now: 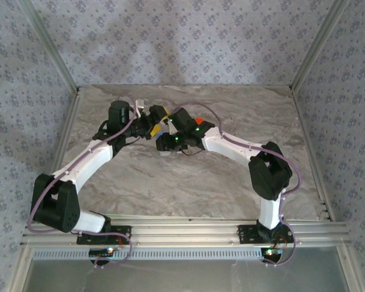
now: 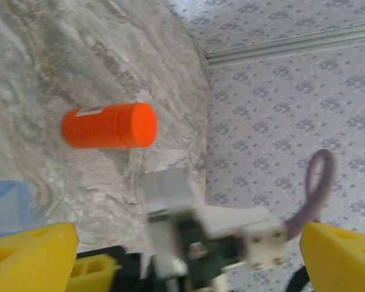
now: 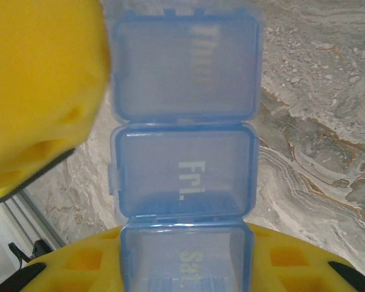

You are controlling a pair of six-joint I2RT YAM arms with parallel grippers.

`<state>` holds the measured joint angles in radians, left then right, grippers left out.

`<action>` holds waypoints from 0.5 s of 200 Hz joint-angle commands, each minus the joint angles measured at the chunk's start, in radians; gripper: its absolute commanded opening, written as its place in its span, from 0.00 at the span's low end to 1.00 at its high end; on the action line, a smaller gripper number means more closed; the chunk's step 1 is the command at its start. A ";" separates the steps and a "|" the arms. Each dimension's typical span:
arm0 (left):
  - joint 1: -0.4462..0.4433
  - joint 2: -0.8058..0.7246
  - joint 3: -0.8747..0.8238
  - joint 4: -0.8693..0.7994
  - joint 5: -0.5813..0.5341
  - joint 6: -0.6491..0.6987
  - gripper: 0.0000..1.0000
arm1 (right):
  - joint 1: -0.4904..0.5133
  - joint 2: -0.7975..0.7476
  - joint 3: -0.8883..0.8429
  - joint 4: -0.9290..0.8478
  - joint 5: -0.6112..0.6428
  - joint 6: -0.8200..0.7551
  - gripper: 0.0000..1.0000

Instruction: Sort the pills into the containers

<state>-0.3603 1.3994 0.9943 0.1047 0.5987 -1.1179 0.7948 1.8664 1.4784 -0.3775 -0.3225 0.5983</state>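
Standing upright on the marble table [image 2: 79, 55], your orange bottle [image 2: 109, 126] has its flat red-orange cap end turned up. A small white label shows near the bottle's other end. It rests clear of both grippers.

Near the bottle, and apart from it, you can see a pale blue corner at the lower left of the left wrist view. The right wrist camera gives you the pale blue pill box [image 3: 185, 176] close up. It is a translucent strip of lidded compartments (one lid reads "Fri.", the next "Sat", and the third lettering is too blurred to read).

Your right gripper [image 3: 118, 191] is clamped on the box at its "Sat" end, with one yellow finger [image 3: 42, 91] on each side of that compartment.

Your left gripper [image 2: 185, 258] hovers short of the bottle with its jaws wide apart and nothing between them. Its yellow pads [image 2: 30, 258] frame some blurred white and grey hardware, which cannot be identified. A loop of purple cable [image 2: 319, 176] sits on the wall side of the bottle.

From above, your left arm [image 1: 79, 164] and right arm [image 1: 243, 146] bend inward and meet close by the bottle, toward the far half of the table
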 commanded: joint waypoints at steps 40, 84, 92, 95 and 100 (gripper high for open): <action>0.027 -0.023 0.045 -0.044 -0.074 0.011 0.94 | -0.008 -0.041 -0.030 -0.011 -0.001 -0.032 0.29; 0.133 -0.027 0.022 -0.090 -0.119 0.048 0.96 | -0.037 -0.079 -0.135 -0.041 0.025 -0.126 0.30; 0.146 -0.019 0.024 -0.099 -0.116 0.065 0.96 | -0.046 -0.073 -0.147 -0.048 0.037 -0.161 0.30; 0.150 -0.017 0.024 -0.103 -0.116 0.071 0.96 | -0.048 -0.069 -0.149 -0.049 0.043 -0.175 0.30; 0.156 -0.013 0.026 -0.107 -0.113 0.079 0.96 | -0.052 -0.064 -0.157 -0.051 0.055 -0.198 0.30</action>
<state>-0.2329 1.3949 1.0222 0.0376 0.5014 -1.0985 0.7624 1.8202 1.3560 -0.3866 -0.3149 0.5186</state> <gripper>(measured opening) 0.957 0.398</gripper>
